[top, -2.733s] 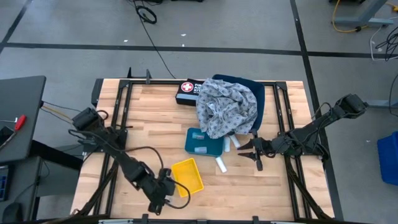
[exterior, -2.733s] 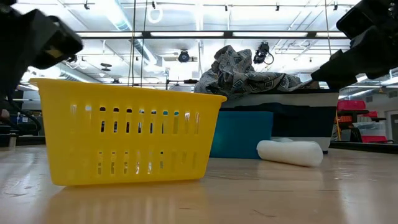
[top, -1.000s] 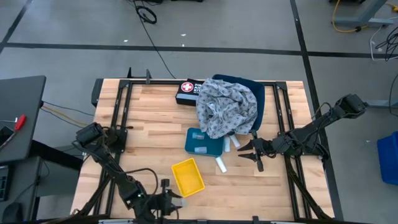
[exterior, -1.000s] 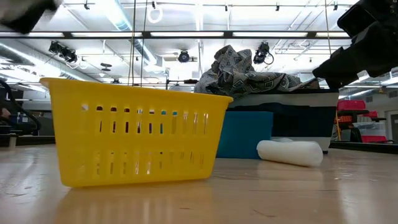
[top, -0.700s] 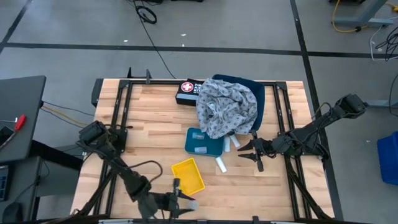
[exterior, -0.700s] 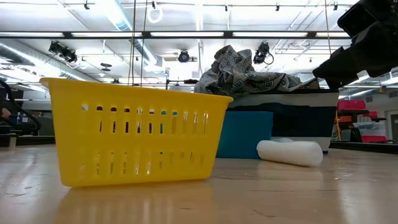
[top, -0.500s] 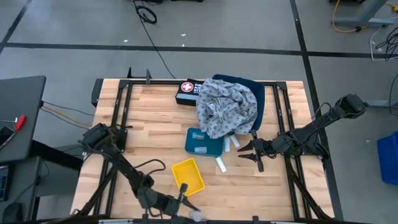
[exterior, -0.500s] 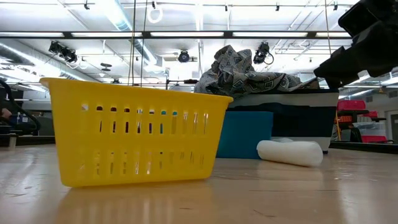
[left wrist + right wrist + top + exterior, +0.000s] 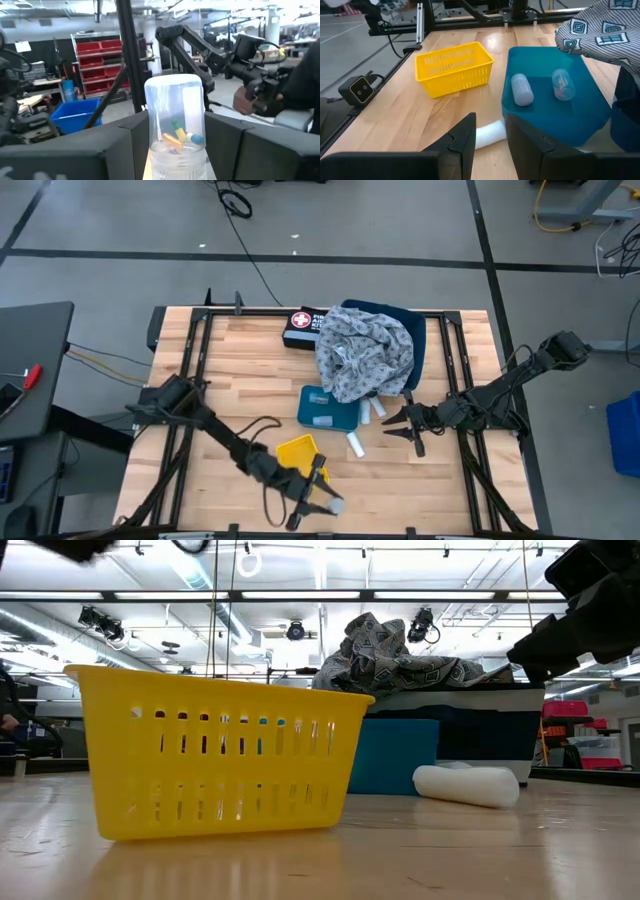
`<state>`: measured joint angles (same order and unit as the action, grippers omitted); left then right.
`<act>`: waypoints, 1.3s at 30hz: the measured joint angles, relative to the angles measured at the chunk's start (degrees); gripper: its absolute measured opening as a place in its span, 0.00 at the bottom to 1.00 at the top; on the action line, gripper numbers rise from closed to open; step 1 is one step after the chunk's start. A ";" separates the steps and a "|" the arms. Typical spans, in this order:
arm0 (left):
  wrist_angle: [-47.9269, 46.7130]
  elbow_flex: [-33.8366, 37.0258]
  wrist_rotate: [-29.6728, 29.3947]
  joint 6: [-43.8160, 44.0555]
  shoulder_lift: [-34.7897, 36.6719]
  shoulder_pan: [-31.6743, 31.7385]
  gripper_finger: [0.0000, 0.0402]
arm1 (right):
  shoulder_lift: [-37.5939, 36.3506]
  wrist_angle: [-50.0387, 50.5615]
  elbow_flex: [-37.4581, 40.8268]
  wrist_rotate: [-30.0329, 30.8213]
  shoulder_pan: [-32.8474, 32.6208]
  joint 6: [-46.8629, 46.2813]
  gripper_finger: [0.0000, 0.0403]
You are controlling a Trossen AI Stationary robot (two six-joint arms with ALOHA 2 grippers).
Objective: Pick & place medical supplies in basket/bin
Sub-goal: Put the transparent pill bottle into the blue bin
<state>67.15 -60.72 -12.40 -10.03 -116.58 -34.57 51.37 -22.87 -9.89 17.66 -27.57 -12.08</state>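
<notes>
My left gripper [image 9: 322, 500] hangs near the table's front edge, just right of the yellow basket [image 9: 298, 452], shut on a small clear vial [image 9: 175, 125] with coloured bits inside. My right gripper [image 9: 393, 427] stands open and holds nothing. Just before its fingers, a white roll [image 9: 487, 135] lies on its side on the wood. Behind that, the teal tray [image 9: 555, 107] has two small cylinders lying in it. A grey patterned cloth [image 9: 365, 350] is heaped over a dark blue bin [image 9: 410, 320] and onto the tray's far edge. My left gripper pinches the vial's two sides [image 9: 150, 147] between its two fingers, around the vial's lower half. The fingers come about level from the table's left. The vial [image 9: 336, 505] is lifted clear of the table and stands upright between them.
A black first-aid box [image 9: 300, 326] lies at the far edge, left of the cloth. Two more white rolls [image 9: 372, 408] lie by the tray's right side. My left arm [image 9: 230, 442] reaches over the basket's near end. Bare wood lies on the left half of the table.
My left gripper has swung with the vial along the table's near edge toward the right, from left of the basket to its near right corner. It has risen a little and turned on the way. The basket and my right arm have kept still.
</notes>
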 joint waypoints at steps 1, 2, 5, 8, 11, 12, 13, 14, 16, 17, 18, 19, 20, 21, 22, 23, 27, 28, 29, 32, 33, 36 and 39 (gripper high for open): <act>1.59 0.83 1.04 0.35 -0.02 0.99 0.38 | 0.01 0.00 0.00 -0.08 0.00 -0.03 0.28; 4.29 1.83 1.89 0.73 -0.02 2.03 0.38 | 0.01 0.01 0.00 -0.15 0.01 -0.04 0.28; 12.53 5.71 4.86 2.74 0.00 5.51 0.38 | 0.00 0.05 0.00 -0.14 0.00 -0.09 0.28; 16.74 10.08 4.97 5.40 0.00 9.06 0.38 | 0.01 0.02 0.00 -0.14 0.00 -0.24 0.28; 18.96 13.68 4.97 8.35 0.02 12.63 0.38 | 0.00 0.03 0.00 -0.14 0.00 -0.59 0.28; 18.78 14.74 5.00 9.62 0.02 13.86 0.38 | 0.02 0.07 0.00 -0.14 0.00 -0.76 0.28; 18.51 15.79 4.99 10.68 0.02 15.03 0.38 | 0.02 0.04 0.00 -0.14 -0.02 -0.79 0.28; 18.28 16.67 4.96 11.49 0.11 16.14 0.38 | 0.01 0.02 0.00 -0.14 -0.02 -0.82 0.28; 17.94 18.51 4.96 12.80 0.86 18.26 0.38 | 0.01 0.11 0.00 -0.14 -0.02 -1.07 0.28; 17.69 19.53 4.94 13.28 1.72 19.16 0.38 | 0.00 0.09 0.00 -0.14 -0.02 -1.13 0.28; 17.44 20.50 4.94 13.77 2.55 20.02 0.38 | 0.00 0.10 0.00 -0.15 -0.02 -1.14 0.28; 16.89 21.28 4.95 13.91 3.45 20.82 0.38 | 0.02 0.10 0.00 -0.22 -0.01 -1.16 0.28; 16.06 22.40 4.97 13.94 4.66 21.54 0.38 | 0.00 0.09 0.00 -0.31 0.00 -1.16 0.28; 15.02 23.28 4.97 13.94 5.88 22.29 0.38 | 0.02 0.09 0.00 -0.36 0.00 -1.16 0.28; 12.99 23.84 4.98 13.95 7.29 23.01 0.38 | 0.01 0.15 0.00 -0.38 0.00 -1.16 0.28; 10.50 24.47 4.97 13.95 8.79 23.74 0.38 | 0.00 0.22 0.00 -0.38 0.00 -1.16 0.28; -3.49 24.88 4.92 14.16 13.19 26.10 0.38 | 0.00 0.35 0.00 -0.40 0.00 -1.14 0.28; -6.52 24.92 4.92 14.38 13.90 26.49 0.38 | 0.00 0.35 0.00 -0.40 0.00 -1.14 0.28; -8.81 24.80 4.95 14.59 14.24 26.85 0.38 | 0.01 0.35 0.00 -0.42 0.00 -1.12 0.28; -15.87 24.03 4.94 14.78 15.06 27.53 0.38 | 0.02 0.35 0.00 -0.56 0.00 -1.06 0.28; -17.74 23.63 4.95 14.75 15.06 27.57 0.38 | 0.01 0.37 0.00 -0.58 0.00 -1.02 0.28; -22.27 22.33 4.96 13.83 15.04 27.56 0.38 | 0.01 0.40 0.00 -0.58 0.00 -1.03 0.28; -27.50 20.63 4.98 13.00 15.04 27.56 0.38 | 0.00 0.42 0.00 -0.58 0.00 -1.02 0.28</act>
<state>39.66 -40.09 -7.42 2.97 -101.54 -7.01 51.38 -22.46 -9.89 17.08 -27.57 -13.10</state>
